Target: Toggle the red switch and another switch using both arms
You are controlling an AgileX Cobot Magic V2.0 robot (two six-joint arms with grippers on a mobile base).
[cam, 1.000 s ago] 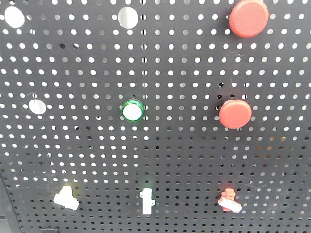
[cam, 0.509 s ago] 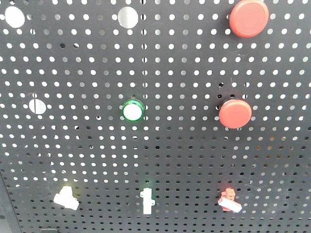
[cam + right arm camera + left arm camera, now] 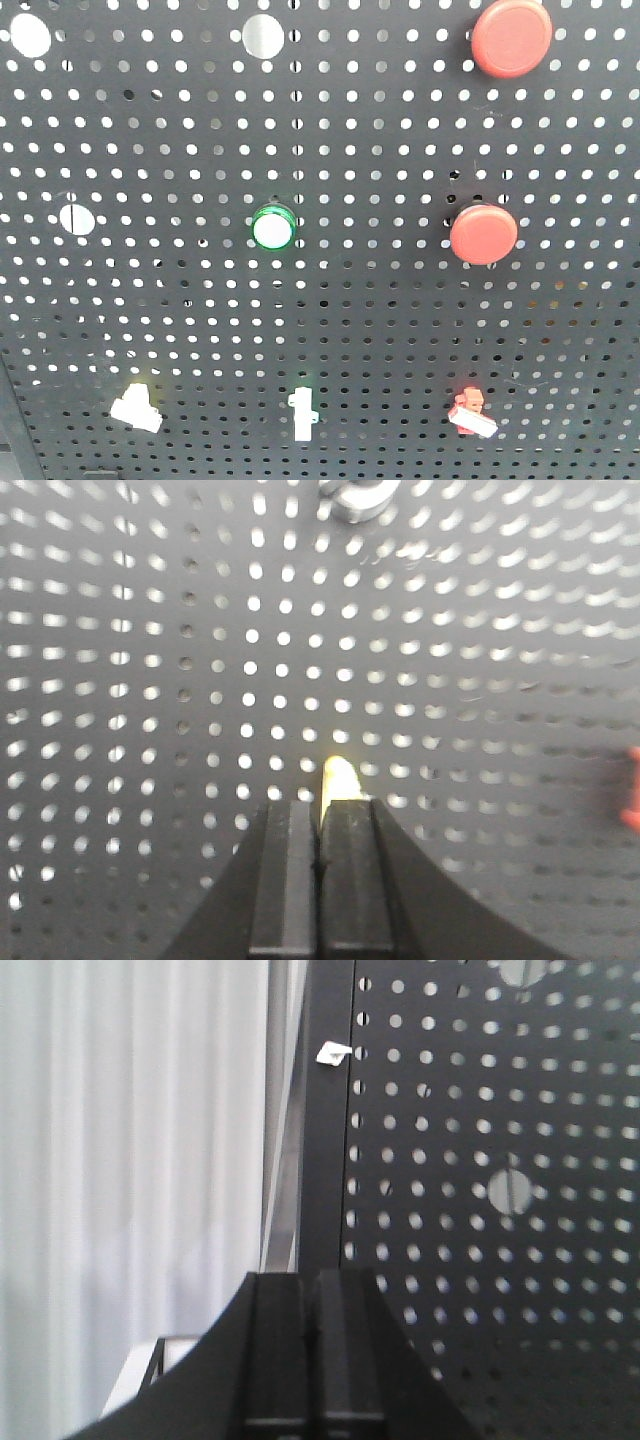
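Observation:
In the front view the red switch, a red base with a white lever, sits low right on the black pegboard. Another switch, pale yellow base and white lever, sits low left. Neither gripper shows in that view. The left gripper is shut and empty, pointing at the board's left edge. The right gripper is also shut and empty, facing the board. A pale yellow lever tip peeks out just past its fingertips; which toggle it belongs to I cannot tell. A red sliver shows at the right edge.
A slim white toggle stands between the two switches. Above are a green-ringed round button and two big red push buttons. A white curtain hangs left of the board. A silver ring sits on the board high up.

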